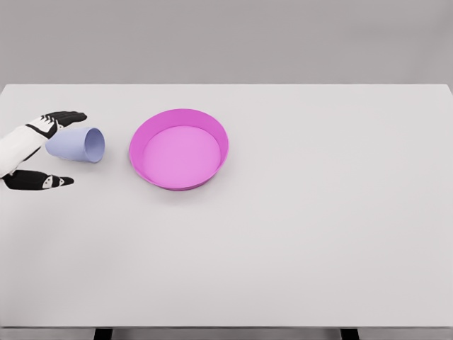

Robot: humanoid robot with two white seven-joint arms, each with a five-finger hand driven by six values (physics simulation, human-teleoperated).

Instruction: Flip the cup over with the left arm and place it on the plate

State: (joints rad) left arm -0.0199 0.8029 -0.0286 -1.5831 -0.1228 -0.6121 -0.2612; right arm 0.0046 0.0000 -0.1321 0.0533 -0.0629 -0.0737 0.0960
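Observation:
A pale lavender cup [76, 144] lies on its side on the white table, its open mouth facing right toward a magenta plate [180, 148]. The plate sits just right of the cup with a small gap between them and holds nothing. My left hand [51, 149] comes in from the left edge and is open around the cup's closed end. Its black fingers [64, 117] reach over the cup's far side and the thumb [39, 180] lies on the near side. Whether the fingers touch the cup is unclear.
The white table [318, 212] stretches wide to the right and toward the front edge.

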